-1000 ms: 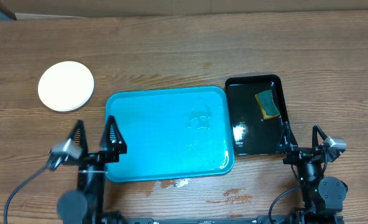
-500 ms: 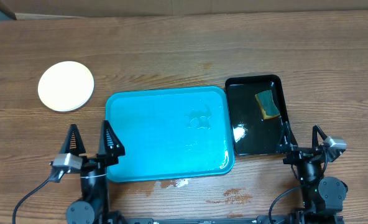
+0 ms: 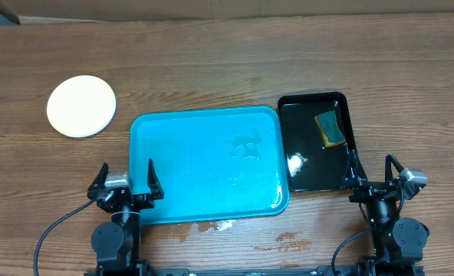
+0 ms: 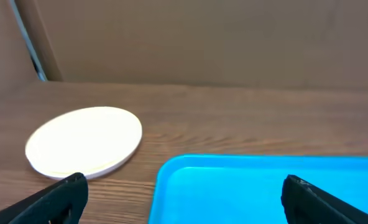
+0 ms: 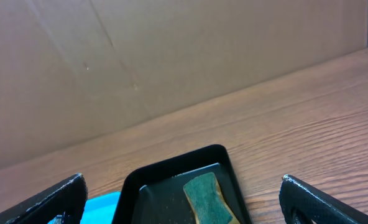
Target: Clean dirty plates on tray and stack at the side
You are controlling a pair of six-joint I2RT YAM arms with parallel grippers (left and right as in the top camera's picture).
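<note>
– Left arm moved since a second ago?
– Yes, my left gripper (image 3: 127, 172) has drawn back to the near-left corner of the large turquoise plastic tray (image 3: 204, 161), jaws spread wide, holding nothing
– And the plates?
– Stacked round white plastic plates (image 3: 81, 106) sit far left on the wooden table (image 3: 288, 61), a small gap away from the tray. My right gripper (image 3: 372, 170) gapes empty by the glossy black tray (image 3: 311, 165)
</note>
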